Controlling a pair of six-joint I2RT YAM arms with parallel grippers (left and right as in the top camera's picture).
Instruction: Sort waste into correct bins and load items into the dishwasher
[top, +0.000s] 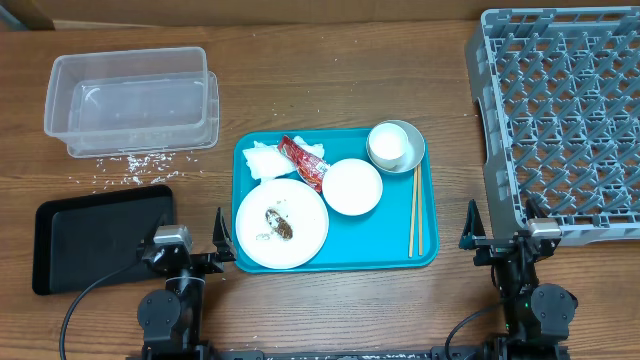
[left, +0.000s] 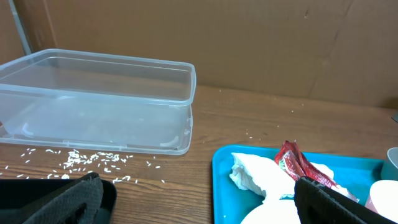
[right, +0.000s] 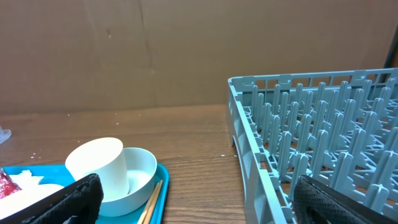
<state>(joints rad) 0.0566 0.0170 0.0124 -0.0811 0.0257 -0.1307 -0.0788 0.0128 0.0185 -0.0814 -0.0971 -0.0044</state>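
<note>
On a teal serving tray (top: 425, 215) lie a large white plate (top: 281, 223) with brown scraps, a smaller plate (top: 352, 187), a white cup (top: 386, 142) standing in a bowl (top: 408, 155), chopsticks (top: 415, 210), crumpled napkins (top: 262, 160) and a red wrapper (top: 303, 162). Loose rice (top: 135, 165) is scattered in front of the clear tub (top: 130, 100). The black tray (top: 95, 240) sits front left and the grey rack (top: 560, 120) at the right. My left gripper (top: 190, 235) hangs open between black tray and teal tray; my right gripper (top: 505, 232) hangs open between teal tray and rack. Both are empty.
The left wrist view shows the tub (left: 99, 93), rice (left: 93, 160), napkins (left: 255, 174) and wrapper (left: 295, 163). In the right wrist view are the cup (right: 99, 165), bowl (right: 142, 171), chopsticks (right: 151, 205) and rack (right: 311, 124). A cardboard wall stands behind the table.
</note>
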